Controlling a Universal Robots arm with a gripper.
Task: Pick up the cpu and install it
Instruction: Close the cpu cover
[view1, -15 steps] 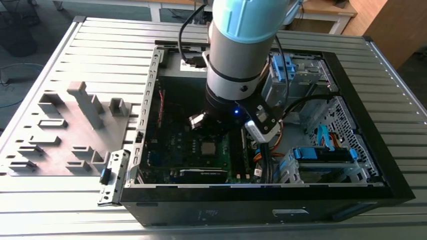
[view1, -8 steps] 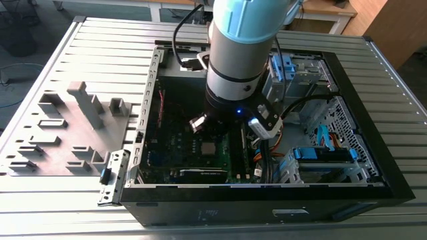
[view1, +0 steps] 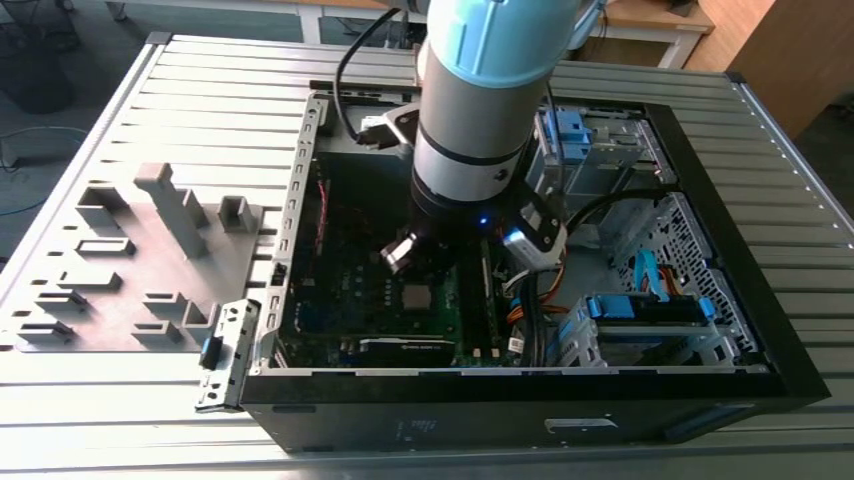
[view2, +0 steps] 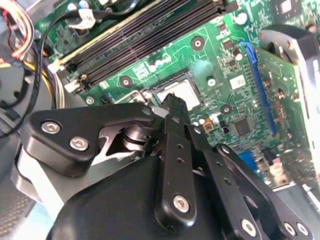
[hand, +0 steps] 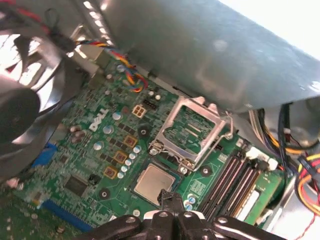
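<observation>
One cpu (hand: 155, 182) lies flat on motherboard (hand: 85, 165) beside raised retention frame (hand: 192, 127); pincer (hand: 172, 198) tips closed together, empty, just over its edge; downward nudge risks skewing cpu, bending pins beneath.

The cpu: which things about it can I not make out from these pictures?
1. Whether the cpu is fully seated: in the first wrist view the gripper covers one corner of it.
2. In the second wrist view the gripper covers part of the cpu's edge.
3. In the exterior view the cpu is too small for detail, and the arm hides part of the board.
</observation>
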